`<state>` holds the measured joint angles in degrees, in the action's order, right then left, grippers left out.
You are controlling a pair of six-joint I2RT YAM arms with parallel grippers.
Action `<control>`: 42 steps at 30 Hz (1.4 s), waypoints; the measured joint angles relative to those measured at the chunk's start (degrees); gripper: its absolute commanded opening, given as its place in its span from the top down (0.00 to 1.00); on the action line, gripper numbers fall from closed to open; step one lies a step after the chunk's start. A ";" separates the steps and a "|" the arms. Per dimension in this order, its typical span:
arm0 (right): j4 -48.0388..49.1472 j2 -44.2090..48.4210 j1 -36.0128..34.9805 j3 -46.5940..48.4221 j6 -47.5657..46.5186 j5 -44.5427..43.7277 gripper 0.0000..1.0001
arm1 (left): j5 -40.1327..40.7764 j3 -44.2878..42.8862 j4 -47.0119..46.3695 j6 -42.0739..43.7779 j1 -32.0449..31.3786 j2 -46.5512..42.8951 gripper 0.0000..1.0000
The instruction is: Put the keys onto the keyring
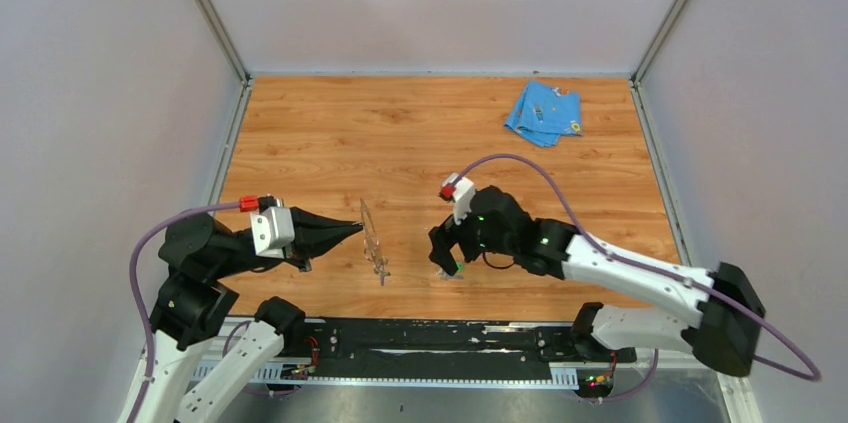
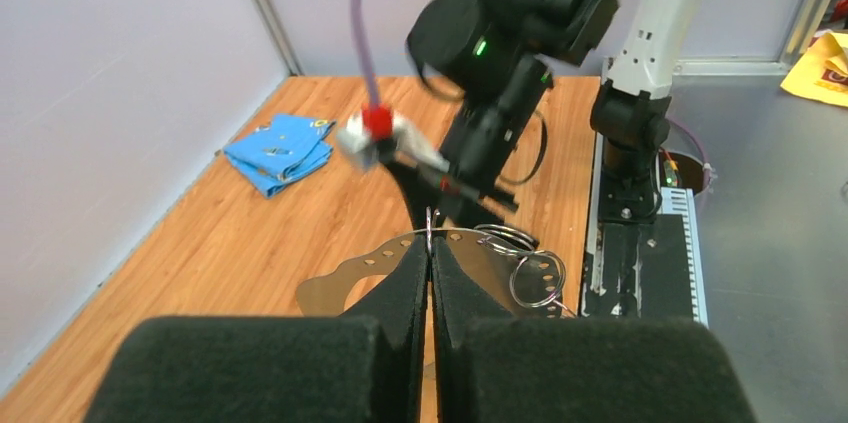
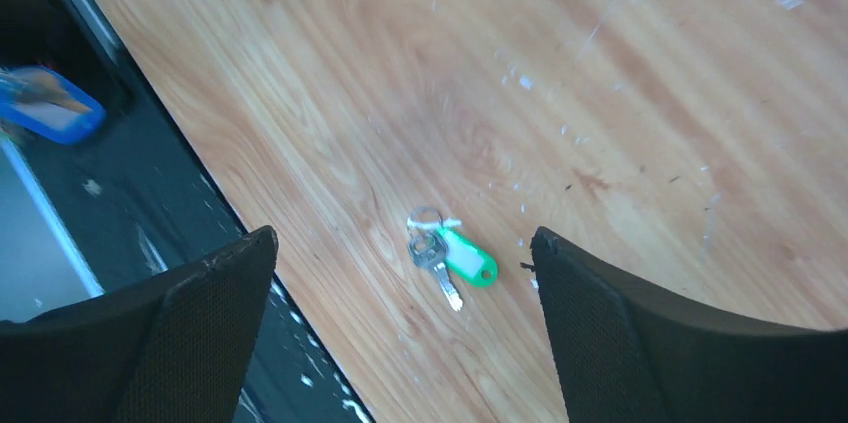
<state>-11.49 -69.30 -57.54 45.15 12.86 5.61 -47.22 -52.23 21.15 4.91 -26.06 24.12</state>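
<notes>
Near edge: a black base rail (image 1: 430,348) carries both arms.

Just beyond it, right of centre, the right gripper (image 3: 405,241) hangs over the wood-grain table (image 1: 350,133). Its black pads (image 3: 200,333) are spread wide and hold nothing. Beneath the gap lies the small metal key with the green plastic head (image 3: 455,258), flat on the table close to the near edge, with a small wire loop at its top.

To the left, the left gripper (image 2: 432,245) is clamped tight on the large thin grey metal keyring (image 2: 468,236). It pinches the band at its rim and holds it upright (from above it shows only as a narrow sliver). Whether the band's lower end touches the table cannot be told. Small wire rings (image 2: 535,278) hang at its near end. The key and the keyring lie apart.

Far right corner: a folded light-blue cloth (image 1: 543,111).
</notes>
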 measured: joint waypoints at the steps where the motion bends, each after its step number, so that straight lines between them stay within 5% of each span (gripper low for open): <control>1: 1.44 3.80 0.00 -0.87 -0.37 -1.31 0.07 | 0.09 -0.17 0.11 0.09 0.00 0.17 1.00; 4: 5.95 11.43 0.33 -5.01 -0.74 -1.81 0.34 | 0.28 -1.05 0.44 0.00 0.00 1.22 1.00; 11: 8.48 6.86 -3.13 -13.27 -4.17 1.33 0.29 | 1.14 -1.33 0.07 -2.34 0.00 2.56 1.00; 22: 16.96 -3.54 -6.25 -13.60 -12.35 -4.96 0.50 | 1.75 -1.33 -0.15 -4.02 0.00 3.34 1.00; 35: 22.99 -11.02 -7.26 -13.46 -14.80 -7.32 0.54 | 2.60 -1.46 -0.20 -4.94 0.00 3.43 1.00; 42: 24.02 -13.62 -8.11 -12.59 -15.65 -8.66 0.79 | 2.95 -2.08 -0.11 -4.94 0.00 3.48 1.00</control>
<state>12.53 -82.91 -65.65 32.56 -2.79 -3.05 -44.27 -54.30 21.04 -0.03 -26.06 27.59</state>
